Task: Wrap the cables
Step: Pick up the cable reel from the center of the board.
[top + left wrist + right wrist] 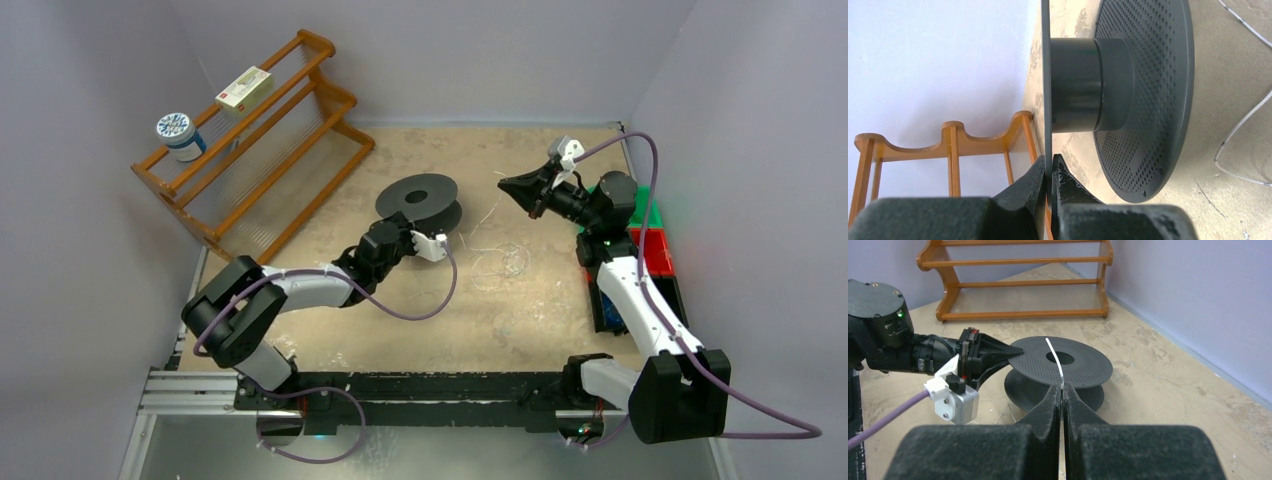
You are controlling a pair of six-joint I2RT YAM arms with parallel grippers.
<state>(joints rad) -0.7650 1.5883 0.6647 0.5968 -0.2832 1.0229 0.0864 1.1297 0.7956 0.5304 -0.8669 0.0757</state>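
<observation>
Black perforated plastic spool point(420, 200) lies flat on one flange near the middle of the beige tabletop point(560, 330). My left gripper point(402, 227) reaches it from the near side. On the left wrist view its two fingers are pinched tight on the thin rim of the upper flange, one above and one below.

My right gripper point(505, 183) sits to the right of the spool, apart from it and pointing towards it. From its own camera I see the fingers point(1050, 405) pressed together on the pale, thread-thin cable point(1055, 360), and a short white end stands up from between the tips. The rest of that cable lies in loose loops on the table point(500, 262), just right of the spool and between the two arms.

An orange-brown wooden rack point(260, 150) stands at the far left. It carries a white round jar point(180, 135) and a small cream box point(244, 88). Red, green and black plastic bins point(655, 250) sit along the right edge.
</observation>
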